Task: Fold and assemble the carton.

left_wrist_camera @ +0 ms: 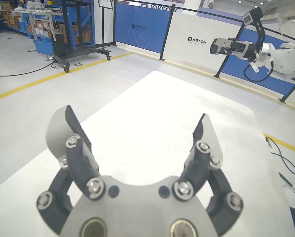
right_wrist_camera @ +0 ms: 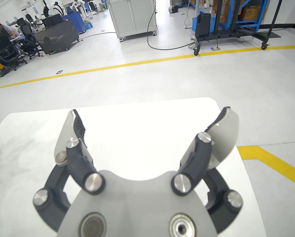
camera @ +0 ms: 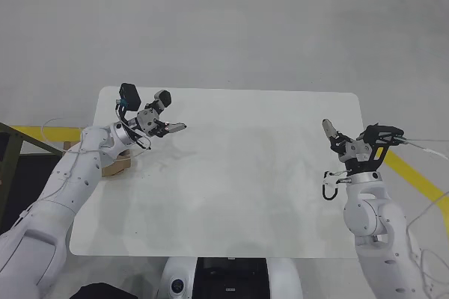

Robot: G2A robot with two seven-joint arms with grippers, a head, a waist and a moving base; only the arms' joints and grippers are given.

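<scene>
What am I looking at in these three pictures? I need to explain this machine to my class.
It is a two-armed robot at a white table. The top picture looks down from a camera above its arms. The other two come from cameras on its wrists, each looking out past its own gripper, a two-fingered claw. The left gripper and the right gripper are both open and hold nothing. A brown piece of cardboard lies by the table's left edge, partly under the left arm; it may be the carton to fold, but too little shows to be sure.
</scene>
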